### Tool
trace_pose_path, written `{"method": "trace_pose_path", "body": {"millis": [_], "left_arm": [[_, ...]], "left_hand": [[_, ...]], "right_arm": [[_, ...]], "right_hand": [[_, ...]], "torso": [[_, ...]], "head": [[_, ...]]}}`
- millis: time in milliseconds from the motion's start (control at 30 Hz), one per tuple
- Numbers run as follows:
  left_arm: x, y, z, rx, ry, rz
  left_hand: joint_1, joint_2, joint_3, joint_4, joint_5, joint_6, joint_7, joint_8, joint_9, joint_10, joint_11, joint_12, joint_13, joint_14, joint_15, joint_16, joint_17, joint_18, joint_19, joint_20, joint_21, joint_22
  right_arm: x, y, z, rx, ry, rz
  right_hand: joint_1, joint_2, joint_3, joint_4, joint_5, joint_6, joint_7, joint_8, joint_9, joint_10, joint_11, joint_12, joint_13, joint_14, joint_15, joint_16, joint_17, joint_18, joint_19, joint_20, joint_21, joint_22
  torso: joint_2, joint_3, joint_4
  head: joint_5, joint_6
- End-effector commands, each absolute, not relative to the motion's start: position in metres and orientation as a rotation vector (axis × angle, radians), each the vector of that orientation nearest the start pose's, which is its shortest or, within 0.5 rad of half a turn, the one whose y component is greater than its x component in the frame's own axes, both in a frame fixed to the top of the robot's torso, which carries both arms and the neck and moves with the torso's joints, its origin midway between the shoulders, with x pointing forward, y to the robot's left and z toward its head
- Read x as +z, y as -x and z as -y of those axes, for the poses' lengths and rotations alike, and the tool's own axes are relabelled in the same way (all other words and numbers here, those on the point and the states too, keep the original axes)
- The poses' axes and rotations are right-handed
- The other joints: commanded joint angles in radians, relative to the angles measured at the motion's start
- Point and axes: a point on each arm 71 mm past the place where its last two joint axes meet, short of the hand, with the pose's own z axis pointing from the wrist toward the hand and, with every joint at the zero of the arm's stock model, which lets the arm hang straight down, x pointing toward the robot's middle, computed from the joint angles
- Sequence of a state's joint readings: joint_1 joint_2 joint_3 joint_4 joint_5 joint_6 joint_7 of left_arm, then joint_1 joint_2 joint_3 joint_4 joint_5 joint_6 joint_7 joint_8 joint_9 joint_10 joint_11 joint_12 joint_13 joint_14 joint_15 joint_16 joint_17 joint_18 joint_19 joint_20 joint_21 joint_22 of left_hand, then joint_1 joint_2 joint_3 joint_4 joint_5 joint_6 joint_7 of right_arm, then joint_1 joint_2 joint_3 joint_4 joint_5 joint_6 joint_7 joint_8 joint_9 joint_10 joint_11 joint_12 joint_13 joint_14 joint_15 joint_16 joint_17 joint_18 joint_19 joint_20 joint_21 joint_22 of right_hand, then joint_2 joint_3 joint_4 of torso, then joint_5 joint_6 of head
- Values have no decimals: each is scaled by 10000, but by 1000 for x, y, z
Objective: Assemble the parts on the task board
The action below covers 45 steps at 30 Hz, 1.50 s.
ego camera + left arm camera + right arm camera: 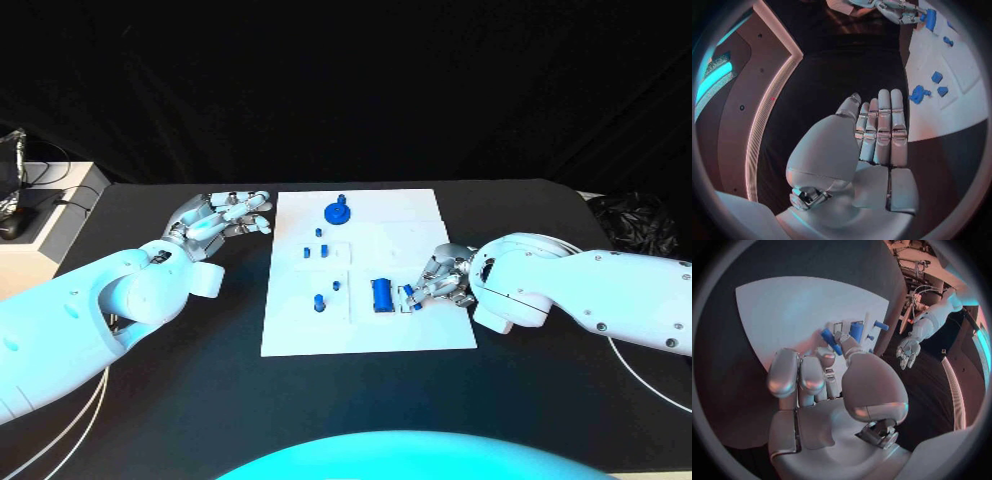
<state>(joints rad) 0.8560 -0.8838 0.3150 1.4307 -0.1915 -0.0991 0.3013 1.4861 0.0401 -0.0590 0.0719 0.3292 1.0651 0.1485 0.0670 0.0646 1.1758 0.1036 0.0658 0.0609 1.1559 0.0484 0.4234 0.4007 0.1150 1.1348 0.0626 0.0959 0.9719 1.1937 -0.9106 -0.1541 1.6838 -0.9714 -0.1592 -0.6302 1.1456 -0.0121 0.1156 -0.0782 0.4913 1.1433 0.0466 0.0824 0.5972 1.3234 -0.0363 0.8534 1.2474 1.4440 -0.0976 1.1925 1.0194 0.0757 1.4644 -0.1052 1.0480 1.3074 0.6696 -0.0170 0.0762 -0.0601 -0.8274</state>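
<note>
Head view: cables point(29, 190) beside table point(173, 400).

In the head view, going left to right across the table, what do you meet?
Left hand → task board left edge → round blue part → long blue part → right hand, pinching a small blue part.

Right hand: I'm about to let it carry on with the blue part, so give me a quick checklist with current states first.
1. Right hand pinches a small blue part: ok.
2. That hand is over the task board, near the blue block: ok.
3. Left hand is off the board, beside its edge, holding nothing, fingers straight: ok.
4. Target slot for the part: cannot tell, the fingers hide it.
5. Round blue part at the far end lies apart from both hands: ok.
</note>
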Motion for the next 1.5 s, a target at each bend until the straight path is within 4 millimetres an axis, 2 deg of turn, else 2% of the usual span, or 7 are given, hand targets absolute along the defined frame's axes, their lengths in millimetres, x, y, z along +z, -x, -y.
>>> {"method": "trace_pose_path", "body": {"millis": [33,333,933,1233,1267,1333,1500], "left_arm": [[-227,-479,-259,-16098,11687,-14600],[-227,-479,-259,-16079,11691,-14610],[-227,-479,-260,-16055,11695,-14611],[-227,-479,-260,-16057,11696,-14612],[-227,-479,-260,-16061,11695,-14614],[-227,-479,-260,-16066,11693,-14616],[-227,-479,-260,-16063,11694,-14616]], "left_hand": [[-100,-6,6,62,18,-39,-11,-32,11,-60,28,-11,15,-33,31,-23,-16,-17,71,-17,-62,-17],[-100,-6,6,62,18,-39,-11,-32,11,-60,28,-11,15,-33,31,-23,-16,-17,71,-17,-62,-17],[-100,-6,6,62,18,-39,-11,-32,11,-60,28,-11,15,-33,31,-23,-16,-17,71,-17,-62,-17],[-100,-6,6,62,18,-39,-11,-32,11,-60,28,-11,15,-33,31,-23,-16,-17,71,-17,-62,-17],[-104,-9,16,78,19,-40,-10,-32,11,-63,29,-11,15,-32,32,-23,-18,-17,78,-15,-73,-27],[-108,-13,29,97,20,-41,-9,-32,11,-66,31,-10,15,-31,32,-23,-21,-16,87,-14,-86,-38],[-125,-9,27,114,17,-41,-8,-32,11,-67,33,-10,15,-29,34,-23,-21,-17,89,-13,-89,-41]], "right_arm": [[-253,-427,216,3628,-4191,-23097],[-252,-426,214,3752,-4150,-23081],[-250,-424,209,4135,-4128,-22890],[-249,-423,210,4082,-4146,-22740],[-249,-424,211,4046,-4144,-22703],[-249,-424,211,3970,-4124,-22646],[-248,-425,212,3912,-4101,-22605]], "right_hand": [[-182,-7,-368,221,-370,87,-1,-48,-39,46,-13,13,-22,54,18,-56,-24,-48,510,-45,-56,1405],[47,121,-1694,880,-645,104,28,-32,-158,54,22,29,-53,58,35,-58,-22,-32,519,-19,-85,1405],[-211,-102,-1916,1508,-1101,97,56,-11,-141,67,47,69,-56,56,54,-59,-39,-22,525,-3,-76,1405],[-249,-64,-1899,1564,-1086,122,42,3,-129,80,39,80,-56,63,50,-34,-16,-24,532,-4,-43,1413],[-254,-19,-1884,1578,-1068,142,30,12,-125,87,33,86,-55,65,47,-28,-9,-26,535,-5,-26,1417],[-220,321,-1776,1621,-960,174,-6,20,-120,105,6,100,-51,63,26,-20,-4,-28,538,-17,-19,1418],[-34,697,-1566,1527,-647,203,-47,17,-125,115,-26,96,-49,62,2,-12,6,-37,538,-35,-9,1419]], "torso": [[-3,2,3],[3,-2,8],[1,3,0],[2,3,2],[0,4,3],[-4,3,4],[-3,1,5]], "head": [[9,-8],[17,-47],[45,-47],[10,-44],[3,-44],[-7,-45],[-9,-49]]}}
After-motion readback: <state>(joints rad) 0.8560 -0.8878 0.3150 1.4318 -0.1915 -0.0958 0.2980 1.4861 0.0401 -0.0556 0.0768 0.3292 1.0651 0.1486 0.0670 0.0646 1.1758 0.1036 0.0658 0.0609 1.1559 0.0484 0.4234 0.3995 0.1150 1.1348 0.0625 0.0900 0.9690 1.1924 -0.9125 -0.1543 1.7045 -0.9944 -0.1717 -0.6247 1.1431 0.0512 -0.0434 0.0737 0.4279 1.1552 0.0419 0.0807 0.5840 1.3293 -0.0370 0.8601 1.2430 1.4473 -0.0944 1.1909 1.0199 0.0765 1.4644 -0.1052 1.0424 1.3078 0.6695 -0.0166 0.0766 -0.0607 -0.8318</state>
